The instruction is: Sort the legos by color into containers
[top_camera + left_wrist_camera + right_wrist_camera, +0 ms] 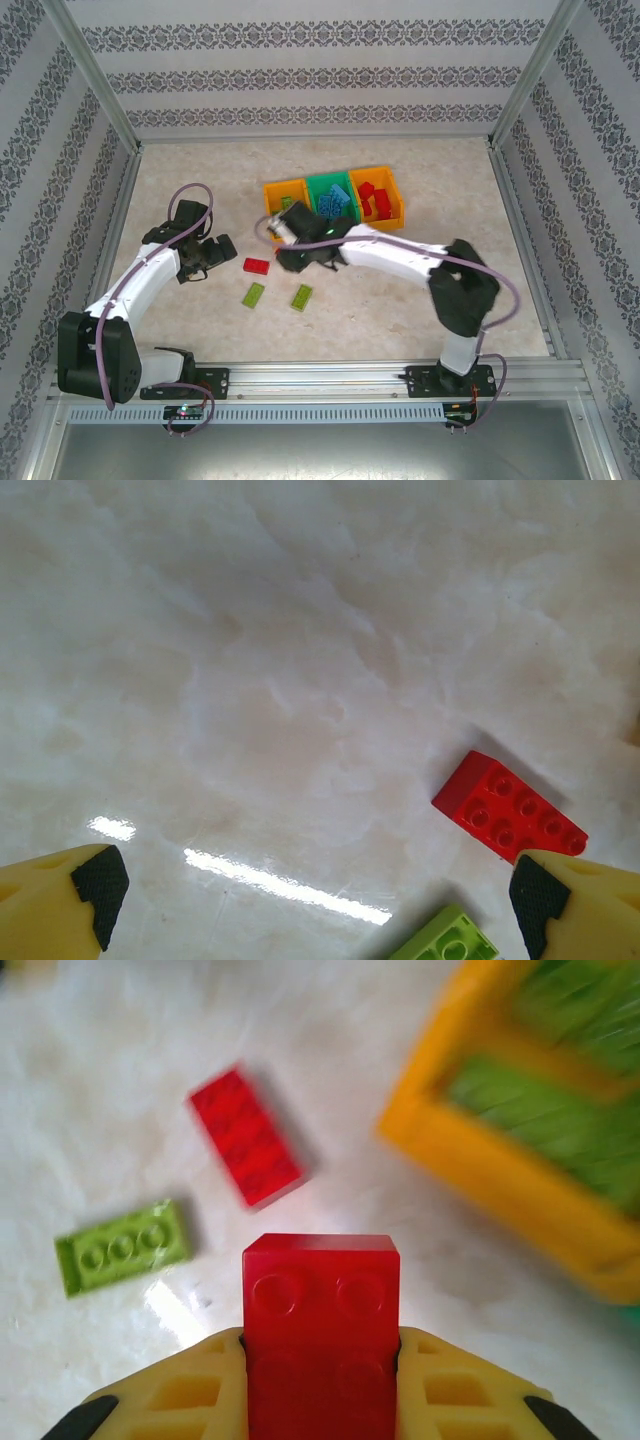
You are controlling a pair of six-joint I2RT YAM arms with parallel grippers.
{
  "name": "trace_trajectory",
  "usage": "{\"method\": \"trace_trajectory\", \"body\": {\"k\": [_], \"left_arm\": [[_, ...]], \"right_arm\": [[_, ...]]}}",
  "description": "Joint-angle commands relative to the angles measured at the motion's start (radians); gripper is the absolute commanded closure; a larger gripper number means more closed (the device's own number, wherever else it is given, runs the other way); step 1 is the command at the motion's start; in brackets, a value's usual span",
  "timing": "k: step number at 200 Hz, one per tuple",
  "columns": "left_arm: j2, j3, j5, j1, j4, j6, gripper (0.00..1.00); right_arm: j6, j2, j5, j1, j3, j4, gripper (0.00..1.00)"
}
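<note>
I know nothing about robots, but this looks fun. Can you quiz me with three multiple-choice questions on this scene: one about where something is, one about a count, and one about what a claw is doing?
1. Which bin holds the sorted red bricks? A the green middle bin; B the left orange bin; C the right orange bin.
2. How many lime green bricks lie loose on the table? A two; B none; C five.
3. What is the right gripper doing? A open and empty; B shut on a red brick; C shut on a blue brick.
Answers: 1 C, red fills the right bin, while the middle holds blue bricks and the left green bricks. 2 A, the top view shows one and, apart from it, another. 3 B, its fingers clamp a red brick.
</note>
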Motion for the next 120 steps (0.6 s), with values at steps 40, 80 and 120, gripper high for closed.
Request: {"method": "trace_trajectory", "body": {"k": [40,80,120], "left_arm": [[-0.027,-0.025,0.035,-0.010,0.043,0.021,0.00],[-0.022,-0.039,0.044,-0.015,0.050,0.020,0.00],[-0.019,-0.037,0.054,-0.028,0.047,0.018,0.00]], "right_arm": [[0.103,-0.073,-0.042,-0.468,-0.020,0.002,0.87],[0.084,0.070,-0.058,-0.595,0.126,-0.070,0.87],[0.092,0.203,-0.044,-0.624,0.250,-0.123,0.75]]}}
